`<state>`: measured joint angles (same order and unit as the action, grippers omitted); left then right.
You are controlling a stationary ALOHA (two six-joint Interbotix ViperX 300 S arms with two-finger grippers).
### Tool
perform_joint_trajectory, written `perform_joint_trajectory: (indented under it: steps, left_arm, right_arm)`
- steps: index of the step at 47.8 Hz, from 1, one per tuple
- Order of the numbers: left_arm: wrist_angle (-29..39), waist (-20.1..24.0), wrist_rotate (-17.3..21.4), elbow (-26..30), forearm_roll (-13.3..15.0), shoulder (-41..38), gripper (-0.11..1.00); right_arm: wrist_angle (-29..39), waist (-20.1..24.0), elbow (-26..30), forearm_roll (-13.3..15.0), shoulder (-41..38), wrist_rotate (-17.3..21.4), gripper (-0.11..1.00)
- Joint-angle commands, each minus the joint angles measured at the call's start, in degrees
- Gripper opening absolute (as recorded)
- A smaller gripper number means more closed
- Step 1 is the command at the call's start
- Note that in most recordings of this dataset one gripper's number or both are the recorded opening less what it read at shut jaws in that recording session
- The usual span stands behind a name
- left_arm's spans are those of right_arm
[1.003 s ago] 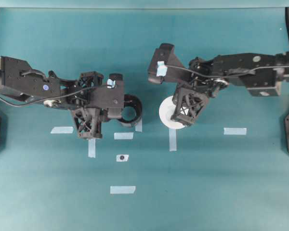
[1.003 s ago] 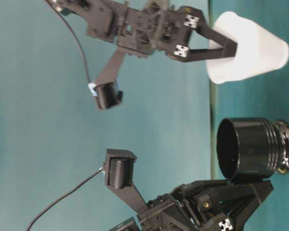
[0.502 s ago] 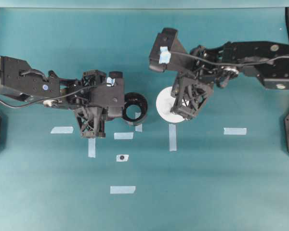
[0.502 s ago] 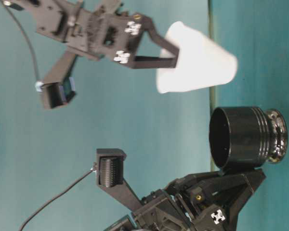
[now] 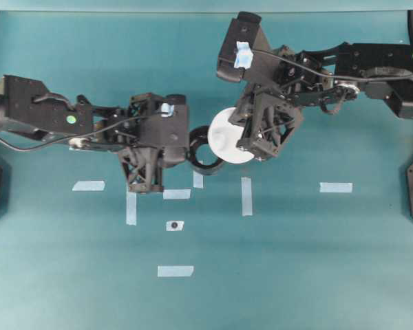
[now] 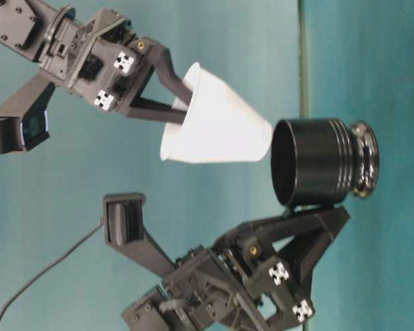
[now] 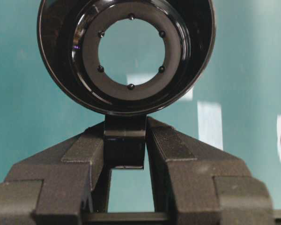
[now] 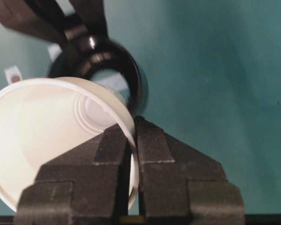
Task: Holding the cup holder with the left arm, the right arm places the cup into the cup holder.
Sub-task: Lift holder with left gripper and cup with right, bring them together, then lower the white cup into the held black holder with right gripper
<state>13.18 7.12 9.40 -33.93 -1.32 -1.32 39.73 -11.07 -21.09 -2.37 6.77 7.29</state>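
Note:
The glossy black cup holder [image 5: 201,162] hangs off the table, its small handle tab clamped between the fingers of my left gripper [image 7: 125,140]. In the left wrist view the cup holder [image 7: 84,61] shows its open ring bottom. My right gripper [image 8: 133,129] is shut on the rim wall of the white cup [image 8: 47,136], one finger inside and one outside. In the table-level view the cup [image 6: 217,127] points its small base at the open mouth of the cup holder [image 6: 324,162], just at the rim. From overhead the cup [image 5: 228,143] overlaps the holder's right edge.
Several pale blue tape strips mark the teal table [image 5: 296,261], among them a tape strip [image 5: 246,196] below the cup and a tape strip [image 5: 336,187] to the right. A tape patch with a black dot [image 5: 173,225] lies below the left gripper. Black fixtures stand at both side edges.
Both arms have closed toward the middle. The right gripper carried the cup left and tilted it; the left gripper carried the cup holder right, so the cup's base now meets the holder's mouth.

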Motion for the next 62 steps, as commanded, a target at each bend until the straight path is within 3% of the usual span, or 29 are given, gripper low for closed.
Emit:
perform_joint_trajectory:
  steps: [1, 10, 46, 62]
  left_arm:
    - [-0.44, -0.26, 0.09, 2.11, -0.18, 0.35, 0.27]
    - [-0.26, -0.7, 0.09, 3.6, -0.26, -0.18, 0.27]
    - [-0.09, -3.43, -0.35, 4.75, -0.18, -0.26, 0.27]
    - [-0.35, -3.52, -0.44, 4.92, -0.26, -0.18, 0.27]
  right_arm:
    - [-1.41, 0.44, 1.41, -0.53, 3.69, 0.35, 0.07]
    - [-2.72, 0.79, 1.14, -2.02, 2.46, 0.35, 0.07]
    - [2.9, 1.85, 1.32, -1.58, -3.69, 0.18, 0.07]
    - [2.37, 2.72, 1.49, -1.49, -5.19, 0.26, 0.07]
